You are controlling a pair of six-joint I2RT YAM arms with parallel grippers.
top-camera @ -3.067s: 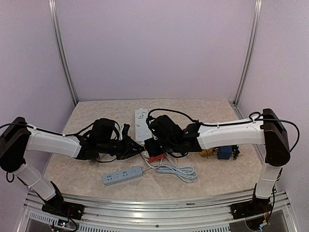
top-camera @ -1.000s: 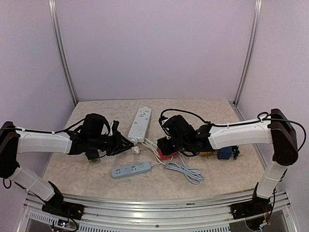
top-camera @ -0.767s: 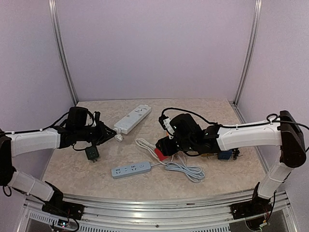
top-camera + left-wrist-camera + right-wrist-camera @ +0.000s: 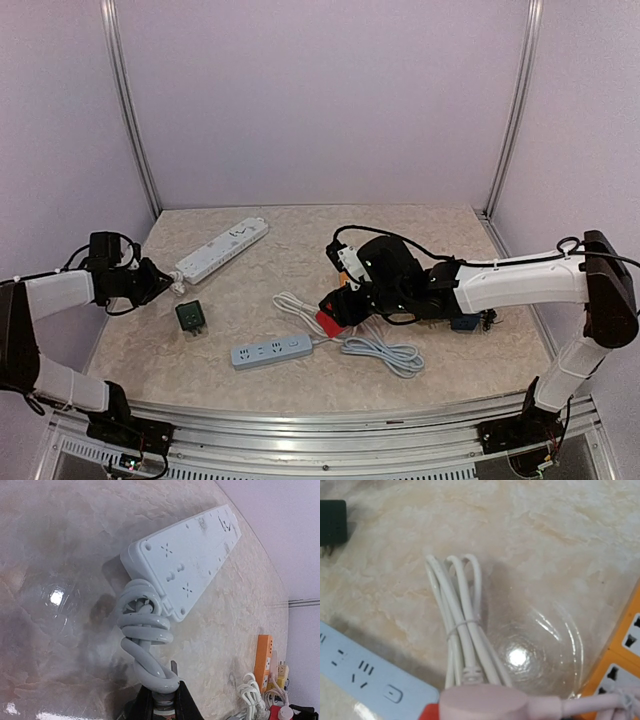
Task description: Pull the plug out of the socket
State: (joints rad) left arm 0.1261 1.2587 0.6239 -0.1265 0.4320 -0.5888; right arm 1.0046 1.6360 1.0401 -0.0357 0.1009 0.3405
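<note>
Dragged leftward since a second ago, the strip [image 4: 222, 249] now lies along the bench's [image 4: 300, 235] left rear edge, with the left gripper [image 4: 161, 703] clamped on its coiled cord [image 4: 146, 630]. The black plug [image 4: 191, 316] lies free nearby (out of its socket), open bench around it. The right gripper [image 4: 335, 312], half-wide, holds a red plug [image 4: 327, 322] mid-bench.

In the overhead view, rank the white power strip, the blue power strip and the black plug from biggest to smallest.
1. white power strip, longest
2. blue power strip, somewhat shorter though nearer the camera
3. black plug, clearly smallest
</note>
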